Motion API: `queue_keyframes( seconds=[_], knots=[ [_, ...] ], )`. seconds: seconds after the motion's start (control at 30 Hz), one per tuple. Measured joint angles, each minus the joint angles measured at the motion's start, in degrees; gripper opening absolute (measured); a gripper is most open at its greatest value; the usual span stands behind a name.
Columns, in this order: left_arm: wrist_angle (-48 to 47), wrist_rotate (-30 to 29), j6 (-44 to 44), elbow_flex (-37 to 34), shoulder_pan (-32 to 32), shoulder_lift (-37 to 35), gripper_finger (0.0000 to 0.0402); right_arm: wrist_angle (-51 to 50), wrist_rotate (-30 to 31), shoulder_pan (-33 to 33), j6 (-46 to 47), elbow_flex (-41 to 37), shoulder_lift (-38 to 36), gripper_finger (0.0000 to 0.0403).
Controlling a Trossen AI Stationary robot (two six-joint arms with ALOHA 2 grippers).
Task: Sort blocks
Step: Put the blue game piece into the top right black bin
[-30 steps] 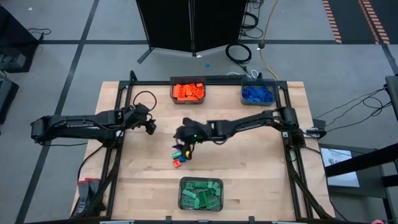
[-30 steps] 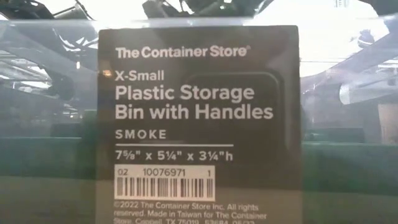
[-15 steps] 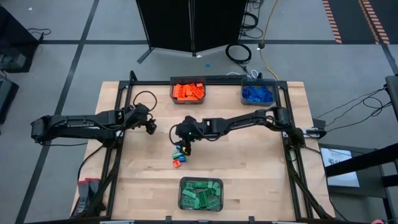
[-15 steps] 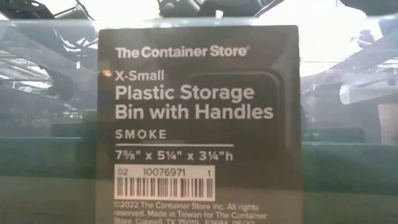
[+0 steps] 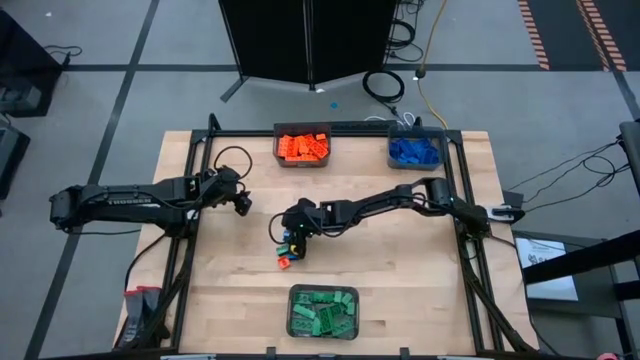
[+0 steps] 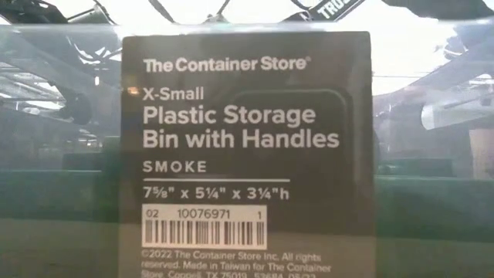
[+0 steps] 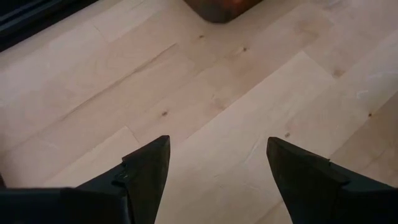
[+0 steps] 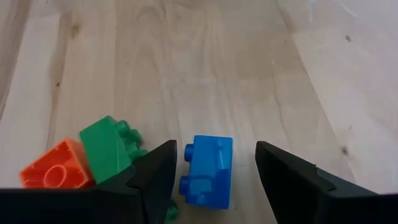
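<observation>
A small cluster of blocks [image 5: 284, 252] lies on the wooden table left of centre: two blue blocks [image 8: 207, 172], a green block [image 8: 107, 148] and an orange block [image 8: 55, 168]. My right gripper [image 8: 216, 149] is open low over them [image 5: 291, 236], one finger on each side of one blue block, without touching it. Its left finger stands close beside the green block. My left gripper [image 7: 217, 146] hangs open over bare wood at the table's left [image 5: 240, 204].
Three grey bins stand on the table: an orange-filled one [image 5: 302, 146] at the far edge, a blue-filled one [image 5: 416, 151] at the far right, and a green-filled one [image 5: 322, 311] at the near edge. The near bin's label [image 6: 247, 147] fills the low view.
My right gripper has come down and a little toward the table's left and near edge, onto the cluster of blocks, staying open. The blocks have not moved.
</observation>
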Motion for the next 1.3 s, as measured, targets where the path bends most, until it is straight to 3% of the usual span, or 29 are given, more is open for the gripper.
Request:
queue_keyframes(
  seconds=[0.17,0.33,0.37,0.6,0.73,0.93,1.07,1.3],
  knots=[
    [-0.02,0.00,0.02,0.00,0.00,0.00,0.0270,-0.02,1.72,0.00,0.59,0.07,0.41,0.0196],
    [-0.02,-0.46,0.04,0.00,0.00,0.00,0.0270,-2.62,1.53,-0.68,1.16,-0.03,0.67,0.0078],
    [0.02,-0.47,0.04,0.00,-0.01,0.00,0.0270,-3.51,1.53,-0.83,1.26,0.04,0.62,0.0070],
    [-0.03,-0.48,0.15,0.00,0.00,0.02,0.0270,-6.90,2.10,-1.60,1.27,-0.24,-2.17,0.0071],
    [-0.05,-0.48,0.24,0.00,-0.02,0.02,0.0270,-9.38,3.82,-3.72,-0.29,-0.07,-8.30,0.0071],
    [-0.02,-0.68,0.41,0.00,-0.02,0.02,0.0270,-22.43,10.52,-7.31,-4.96,-1.44,-18.80,0.0071],
    [0.05,-1.62,0.39,0.00,-0.01,0.36,0.0270,-25.62,15.75,-10.55,-5.18,-8.93,-28.64,0.0071],
    [-0.19,-1.75,0.45,0.00,0.00,1.01,0.0270,-25.79,23.13,-17.73,10.48,-35.72,-49.95,0.0071]
  ],
)
